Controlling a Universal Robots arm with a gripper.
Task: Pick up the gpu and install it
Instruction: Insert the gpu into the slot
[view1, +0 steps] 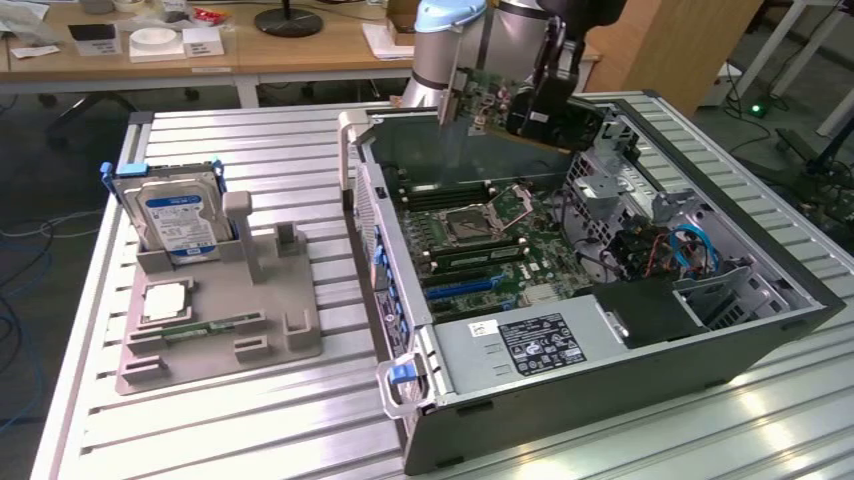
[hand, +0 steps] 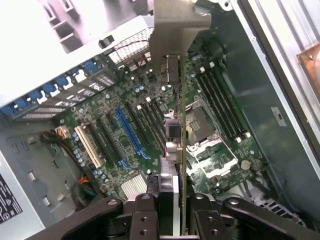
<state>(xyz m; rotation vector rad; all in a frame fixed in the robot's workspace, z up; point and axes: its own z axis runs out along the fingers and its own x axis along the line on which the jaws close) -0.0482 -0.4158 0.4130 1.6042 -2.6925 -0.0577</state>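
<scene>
One claw (hand: 175, 207) grips gpu (view1: 497, 108) above open case (view1: 601, 400)

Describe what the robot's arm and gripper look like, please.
The arm is a smooth, silver-grey round tube with a pale blue joint cap. The gripper is black. Its fingers are blocky black parts with rounded ends and small round screw holes. No lettering can be made out on either, but the gripper has a small white label.
</scene>
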